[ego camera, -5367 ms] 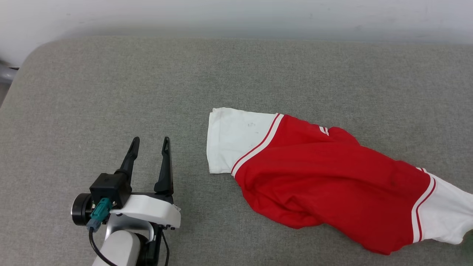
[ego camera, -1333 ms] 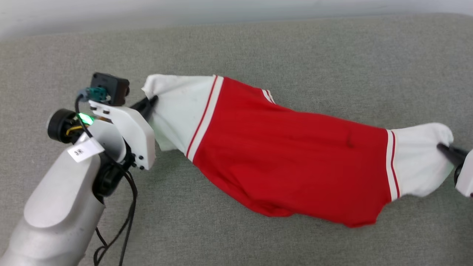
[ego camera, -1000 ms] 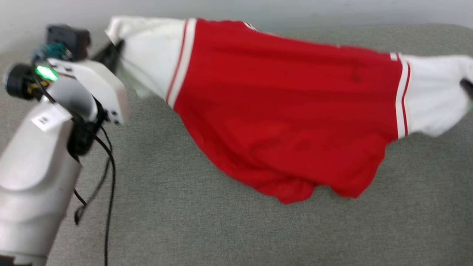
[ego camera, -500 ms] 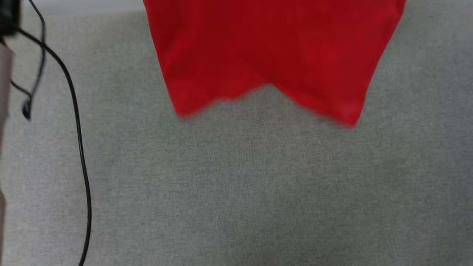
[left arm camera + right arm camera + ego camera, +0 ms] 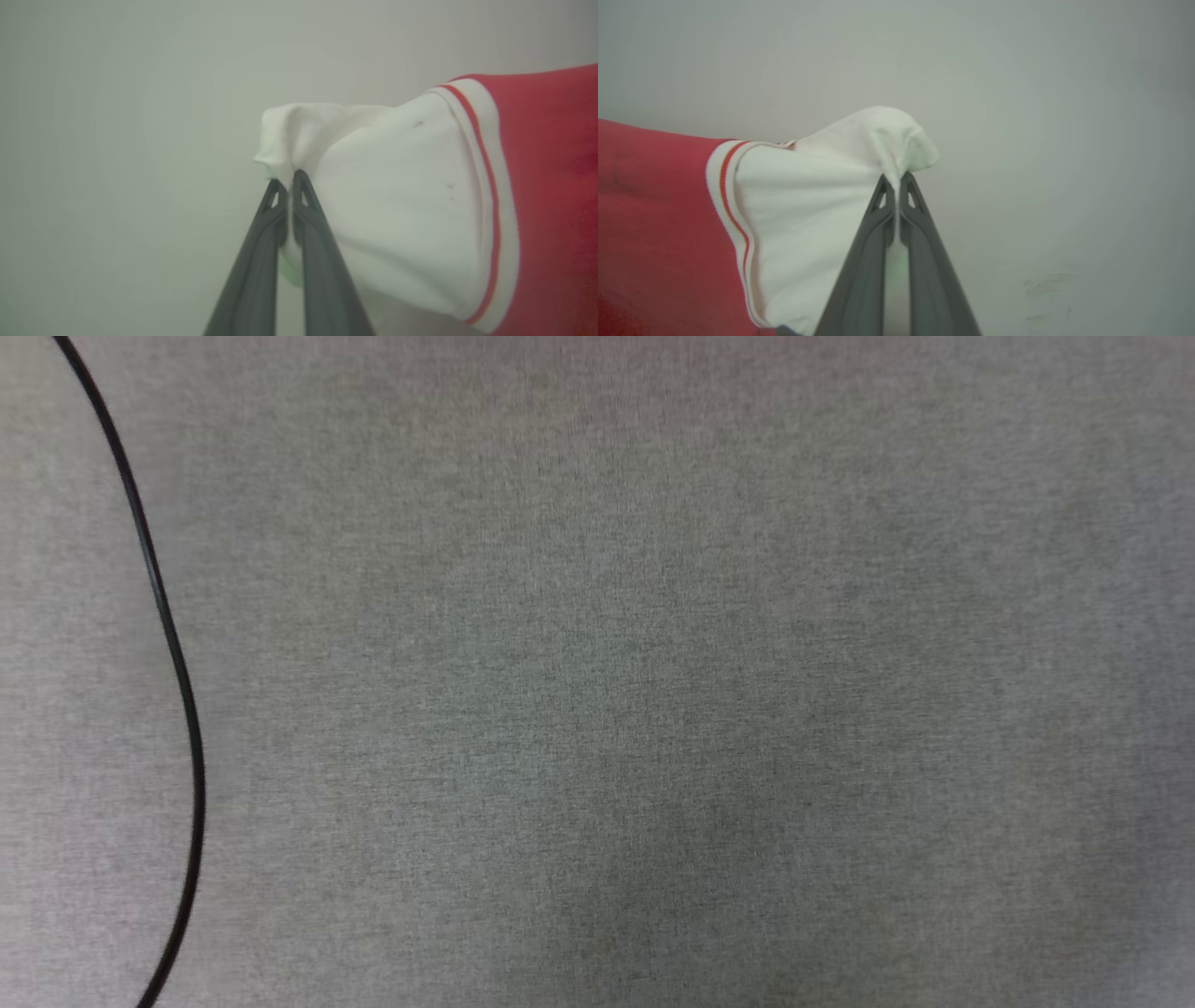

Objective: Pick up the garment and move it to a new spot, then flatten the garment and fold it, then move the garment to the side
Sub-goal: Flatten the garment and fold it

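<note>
Left wrist view: the left gripper (image 5: 288,179) has its two dark fingers pinched tight on a bunched edge of a white sleeve of the garment (image 5: 402,200). From that pinch the cloth spreads rightward across the view, through the red-and-white striped trim into the red body, which the right edge of the frame cuts off. Small dark specks mark the sleeve.

Right wrist view: the right gripper (image 5: 895,178) is likewise clamped on the gathered edge of a white sleeve, and the garment (image 5: 808,200) runs leftward from it, past the trim, to the red body cut off at the left edge. The long axis thus lies sleeve to sleeve, held aloft between the two grippers.

Behind the cloth in both wrist views is a plain pale surface (image 5: 1064,140), probably a wall, though it is out of focus; faint smudges (image 5: 1045,284) show on it low at the right.

Head view: a grey woven surface (image 5: 653,663), with a thin black cable (image 5: 177,681) curving down its left side. The garment's chest, hem and lettering lie outside the frames.
</note>
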{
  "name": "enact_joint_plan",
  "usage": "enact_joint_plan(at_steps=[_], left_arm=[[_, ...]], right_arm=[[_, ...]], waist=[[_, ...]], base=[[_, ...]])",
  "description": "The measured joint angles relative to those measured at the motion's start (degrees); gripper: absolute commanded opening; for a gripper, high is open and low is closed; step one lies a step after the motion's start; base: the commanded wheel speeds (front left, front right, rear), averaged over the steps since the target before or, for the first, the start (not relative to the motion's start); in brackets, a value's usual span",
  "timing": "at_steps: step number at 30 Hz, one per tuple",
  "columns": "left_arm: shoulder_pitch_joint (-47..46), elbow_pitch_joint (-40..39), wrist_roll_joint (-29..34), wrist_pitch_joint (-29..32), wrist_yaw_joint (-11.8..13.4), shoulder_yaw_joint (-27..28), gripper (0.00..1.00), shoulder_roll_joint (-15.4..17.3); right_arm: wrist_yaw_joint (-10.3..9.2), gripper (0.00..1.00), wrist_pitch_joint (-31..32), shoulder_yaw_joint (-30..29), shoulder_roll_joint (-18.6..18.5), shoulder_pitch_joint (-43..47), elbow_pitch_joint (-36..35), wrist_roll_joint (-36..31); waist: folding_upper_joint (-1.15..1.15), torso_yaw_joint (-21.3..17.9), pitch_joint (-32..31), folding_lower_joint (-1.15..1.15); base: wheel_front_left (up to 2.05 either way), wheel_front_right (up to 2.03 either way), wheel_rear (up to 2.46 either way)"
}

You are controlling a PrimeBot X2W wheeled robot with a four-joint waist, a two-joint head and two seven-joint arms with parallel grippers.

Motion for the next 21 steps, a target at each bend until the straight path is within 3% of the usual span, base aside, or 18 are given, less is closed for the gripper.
enact_joint_plan(at_steps=[11, 21], left_arm=[[2.29, 8.32, -4.11, -1.96, -4.53, -0.19, 0.00, -3.28], [18.80, 12.52, -12.13, -4.16, -7.87, 0.66, 0.00, -5.28]], right_arm=[[-0.01, 0.00, -3.57, 8.47, 1.56, 0.32, 5.99, 7.02], [-0.01, 0.00, -8.70, 15.38, -0.32, 19.50, 4.38, 19.11]], waist=[[0.00, 0.09, 5.77, 0.00], [0.00, 0.64, 2.41, 0.00]], base=[[0.00, 0.00, 0.00], [0.00, 0.00, 0.00]])
